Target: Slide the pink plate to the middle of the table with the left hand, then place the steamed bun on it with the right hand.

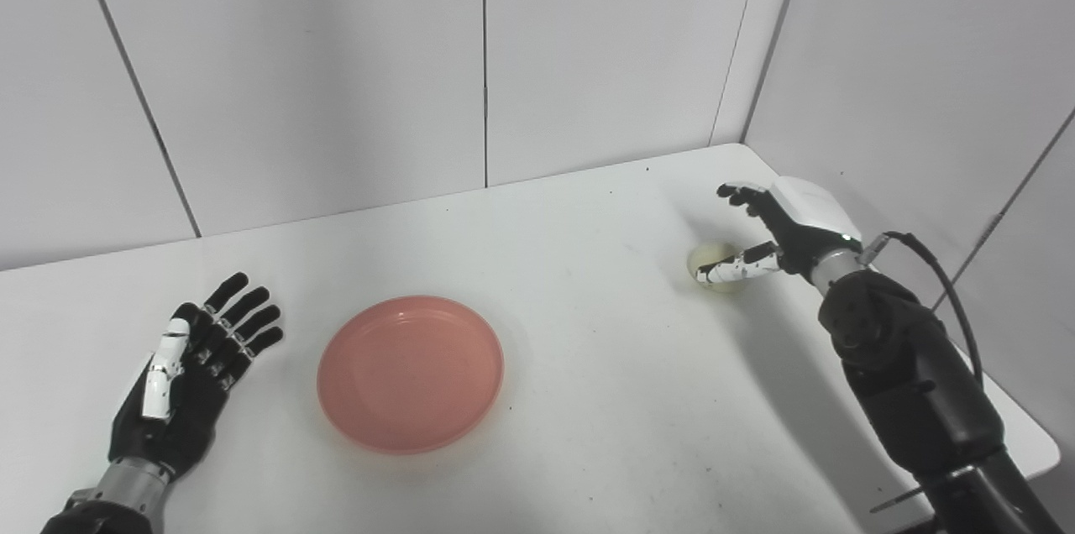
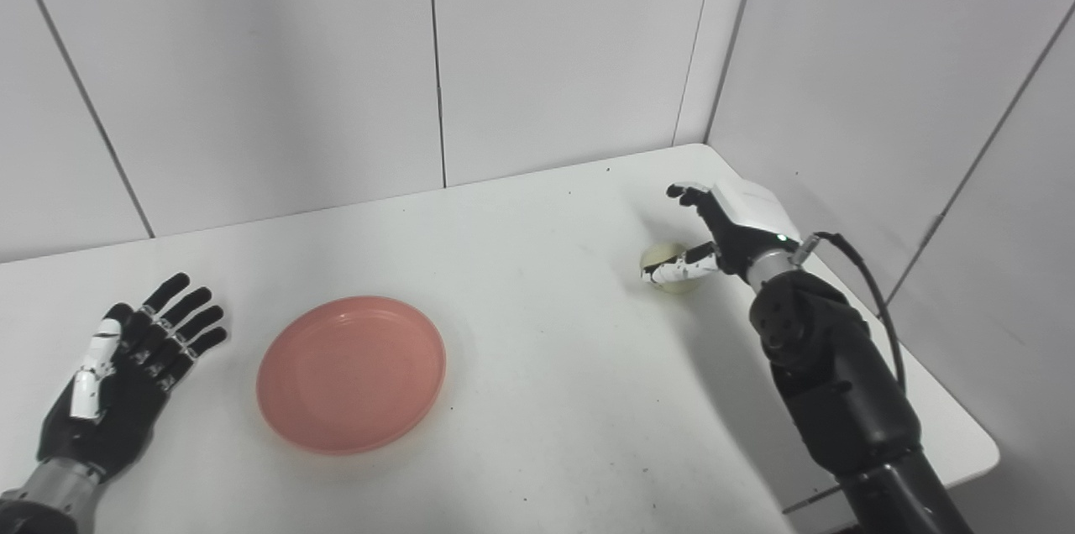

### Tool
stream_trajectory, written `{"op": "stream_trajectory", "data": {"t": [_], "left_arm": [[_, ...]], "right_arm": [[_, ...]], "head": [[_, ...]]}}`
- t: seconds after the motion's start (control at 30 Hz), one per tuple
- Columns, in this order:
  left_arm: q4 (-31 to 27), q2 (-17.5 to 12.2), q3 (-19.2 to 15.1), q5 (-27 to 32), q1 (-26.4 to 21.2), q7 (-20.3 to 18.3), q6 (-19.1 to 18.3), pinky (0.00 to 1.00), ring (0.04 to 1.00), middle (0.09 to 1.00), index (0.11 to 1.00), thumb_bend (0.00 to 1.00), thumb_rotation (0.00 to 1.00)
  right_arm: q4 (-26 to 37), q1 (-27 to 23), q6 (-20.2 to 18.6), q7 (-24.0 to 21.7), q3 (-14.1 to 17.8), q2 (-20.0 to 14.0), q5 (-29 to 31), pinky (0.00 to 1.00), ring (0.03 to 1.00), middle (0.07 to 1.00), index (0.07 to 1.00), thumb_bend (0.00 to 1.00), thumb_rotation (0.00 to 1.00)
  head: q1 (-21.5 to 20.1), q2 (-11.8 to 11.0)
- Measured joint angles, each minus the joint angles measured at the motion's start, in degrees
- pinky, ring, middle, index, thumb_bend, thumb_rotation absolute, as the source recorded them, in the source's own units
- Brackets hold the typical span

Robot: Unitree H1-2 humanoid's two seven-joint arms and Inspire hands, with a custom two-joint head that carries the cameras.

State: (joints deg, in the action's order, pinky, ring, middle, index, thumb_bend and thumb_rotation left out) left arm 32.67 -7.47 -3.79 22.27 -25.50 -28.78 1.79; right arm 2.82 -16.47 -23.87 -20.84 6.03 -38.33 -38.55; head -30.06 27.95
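Left hand (image 1: 189, 379) flat, right hand (image 1: 777, 232) open.

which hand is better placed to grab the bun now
The right hand: it is open with its fingers arched over the steamed bun and its thumb beside it. The left hand lies open, across the pink plate, far from the bun.

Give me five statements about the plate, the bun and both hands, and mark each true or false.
1. The pink plate has nothing on it. True.
2. The steamed bun lies on the plate. False: it sits on the table near the far right corner, well apart from the plate.
3. The left hand rests palm up with its fingers spread, beside the plate and not touching it. True.
4. The right hand is at the bun, fingers apart around it, not closed on it. True.
5. The left hand holds the plate's rim. False: it holds nothing.
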Motion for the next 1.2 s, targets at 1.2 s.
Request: {"op": "stream_trajectory", "data": {"t": [1.2], "left_arm": [[0.28, -0.39, 0.22, -0.06, -0.19, -0.73, 0.32, 0.82, 0.828, 0.842, 0.838, 0.49, 0.90]], "right_arm": [[-14.45, -6.70, -1.51, 3.72, -7.71, -2.92, 1.50, 0.53, 0.647, 0.686, 0.842, 0.95, 0.38]], "head": [[-1.41, 2.11]]}}
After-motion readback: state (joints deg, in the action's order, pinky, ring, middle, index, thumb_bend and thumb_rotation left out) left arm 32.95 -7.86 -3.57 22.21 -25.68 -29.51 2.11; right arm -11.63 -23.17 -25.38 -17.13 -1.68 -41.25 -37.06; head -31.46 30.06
